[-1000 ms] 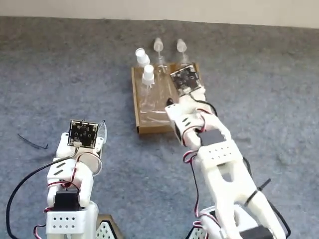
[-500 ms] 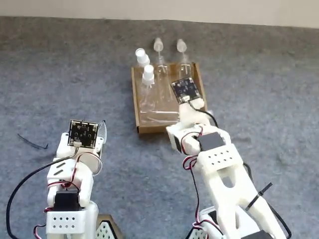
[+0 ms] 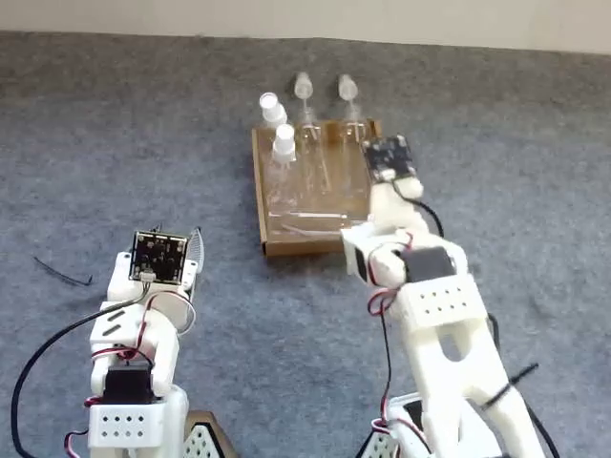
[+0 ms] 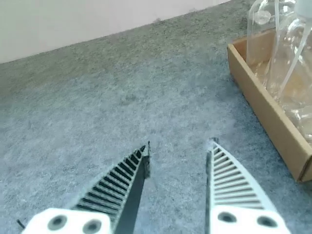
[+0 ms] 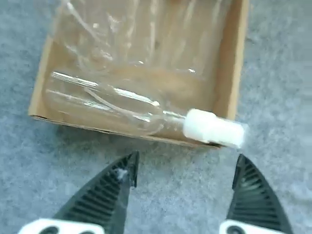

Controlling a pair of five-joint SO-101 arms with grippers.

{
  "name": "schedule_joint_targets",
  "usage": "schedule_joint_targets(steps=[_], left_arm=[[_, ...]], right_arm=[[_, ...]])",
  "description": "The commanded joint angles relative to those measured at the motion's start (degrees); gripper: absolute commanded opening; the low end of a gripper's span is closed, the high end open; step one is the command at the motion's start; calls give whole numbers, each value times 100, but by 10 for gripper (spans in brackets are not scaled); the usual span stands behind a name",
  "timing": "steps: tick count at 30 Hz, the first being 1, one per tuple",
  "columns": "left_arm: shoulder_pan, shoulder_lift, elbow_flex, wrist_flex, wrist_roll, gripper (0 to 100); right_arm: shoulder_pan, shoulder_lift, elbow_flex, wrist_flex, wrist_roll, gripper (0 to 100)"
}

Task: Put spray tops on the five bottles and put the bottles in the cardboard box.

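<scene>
The right gripper (image 5: 186, 158) is held apart, empty; the spray top (image 5: 212, 127) of a lying bottle (image 5: 107, 105), at the cardboard box (image 5: 235, 73) wall, could be knocked askew.

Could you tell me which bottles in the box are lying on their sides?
The bottle along the cardboard box's lower wall in the high view and the two at the back right; the other two stand upright.

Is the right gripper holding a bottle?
No, the right gripper is open and empty; the clear plastic bottle lies in the brown cardboard box.
</scene>
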Motion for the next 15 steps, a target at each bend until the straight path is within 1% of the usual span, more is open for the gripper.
schedule_joint_targets(steps=[1, 10, 15], left_arm=[[-31, -48, 75, -193, -44, 171], [-22, -40, 127, -202, -44, 171], [-22, -40, 127, -185, -44, 171]], right_arm=[[286, -936, 593, 48, 167, 246], [470, -2747, 2404, 66, 607, 246], [462, -3618, 3240, 66, 615, 246]])
